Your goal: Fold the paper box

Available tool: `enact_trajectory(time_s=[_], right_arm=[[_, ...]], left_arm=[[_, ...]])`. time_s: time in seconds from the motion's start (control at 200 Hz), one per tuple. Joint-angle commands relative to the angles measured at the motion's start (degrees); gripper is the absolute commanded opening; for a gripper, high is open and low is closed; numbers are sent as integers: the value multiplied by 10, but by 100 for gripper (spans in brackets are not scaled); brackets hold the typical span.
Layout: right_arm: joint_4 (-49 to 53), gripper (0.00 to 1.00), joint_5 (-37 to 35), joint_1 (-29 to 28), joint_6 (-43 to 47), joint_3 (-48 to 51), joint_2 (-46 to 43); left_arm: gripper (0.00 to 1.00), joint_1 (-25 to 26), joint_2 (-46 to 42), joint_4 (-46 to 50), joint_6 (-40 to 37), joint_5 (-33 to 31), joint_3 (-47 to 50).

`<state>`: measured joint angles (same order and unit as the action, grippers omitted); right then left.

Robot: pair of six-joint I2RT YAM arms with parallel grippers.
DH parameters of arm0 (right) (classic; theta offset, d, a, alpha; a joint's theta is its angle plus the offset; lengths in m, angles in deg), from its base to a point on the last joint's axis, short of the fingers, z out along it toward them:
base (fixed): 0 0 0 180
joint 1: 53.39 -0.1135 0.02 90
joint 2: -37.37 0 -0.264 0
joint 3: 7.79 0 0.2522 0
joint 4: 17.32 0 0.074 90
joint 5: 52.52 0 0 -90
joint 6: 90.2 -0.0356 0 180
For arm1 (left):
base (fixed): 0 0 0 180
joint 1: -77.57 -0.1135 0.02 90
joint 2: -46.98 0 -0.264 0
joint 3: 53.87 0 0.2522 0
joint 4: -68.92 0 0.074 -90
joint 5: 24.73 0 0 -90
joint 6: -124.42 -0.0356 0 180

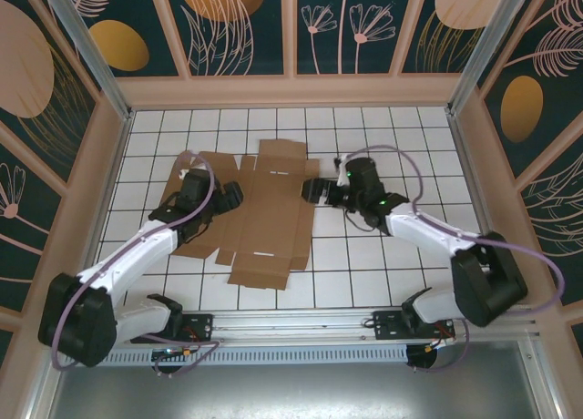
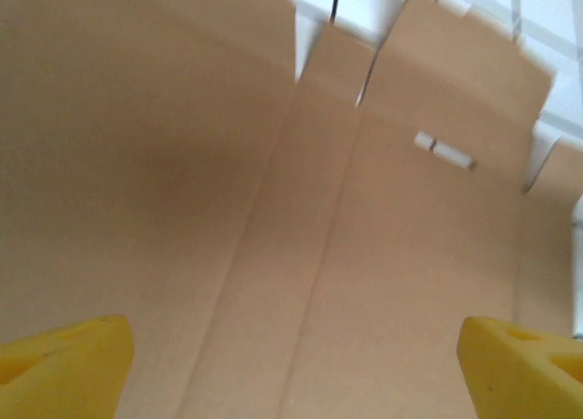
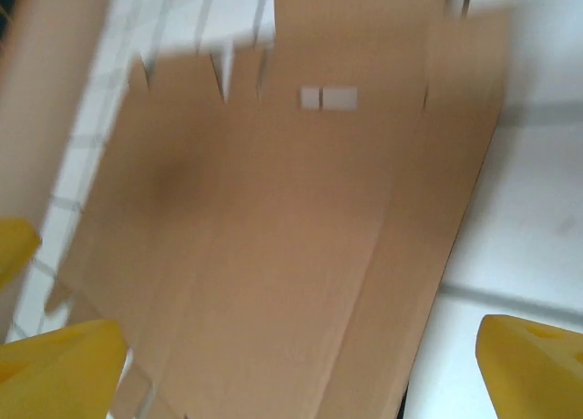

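Left gripper (image 2: 291, 369): yellow wedge fingertips (image 2: 64, 364), jaws wide apart. Right gripper (image 3: 301, 369): likewise, jaws wide apart. Walls (image 1: 264, 36): teal panels, tan leaf motifs. Table (image 1: 392, 273): white gridded tiles. Paper box (image 1: 264, 209): flat brown die-cut sheet, flaps and slots, mid-table between both grippers.

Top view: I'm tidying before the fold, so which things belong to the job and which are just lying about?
For the job: cardboard sheet, left hand, right hand.
Just there: tiled table, patterned walls.
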<state>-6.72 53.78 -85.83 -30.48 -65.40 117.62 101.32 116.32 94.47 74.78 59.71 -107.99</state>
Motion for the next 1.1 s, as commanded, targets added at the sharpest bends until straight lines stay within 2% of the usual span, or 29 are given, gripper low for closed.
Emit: enact_trajectory(time_s=[0.0, 0.05, 0.12, 0.18, 0.345, 0.445, 0.636, 0.721, 0.861, 0.966, 1.096], right_arm=[[-43, 98, 59, -1, -40, 13, 35], [-48, 95, 61, 7, -50, 11, 64], [-59, 92, 63, 8, -68, 10, 98], [-95, 91, 94, 26, -81, 15, 125], [-183, 78, 169, 51, -124, 15, 192], [-206, 68, 192, 55, -135, 3, 220], [-201, 40, 212, 55, -135, -27, 263], [-154, 27, 196, 56, -110, -48, 270], [-7, 24, 138, 61, -19, -116, 266], [111, 0, 87, 62, 51, -180, 278], [251, 0, -11, 69, 138, -262, 303]], left_arm=[[88, -3, 27, -51, 19, 83, 6], [83, -4, 38, -81, 30, 115, 8], [77, -7, 54, -100, 42, 127, -1], [77, -17, 76, -100, 48, 133, -13], [76, -73, 151, -114, 65, 188, -25], [74, -81, 180, -110, 53, 198, -33], [71, -81, 213, -141, 66, 244, -22], [68, -81, 221, -156, 74, 264, -10], [66, -80, 232, -215, 110, 330, 22], [70, -69, 239, -209, 109, 362, 16], [76, -48, 218, -134, 70, 352, -26]])
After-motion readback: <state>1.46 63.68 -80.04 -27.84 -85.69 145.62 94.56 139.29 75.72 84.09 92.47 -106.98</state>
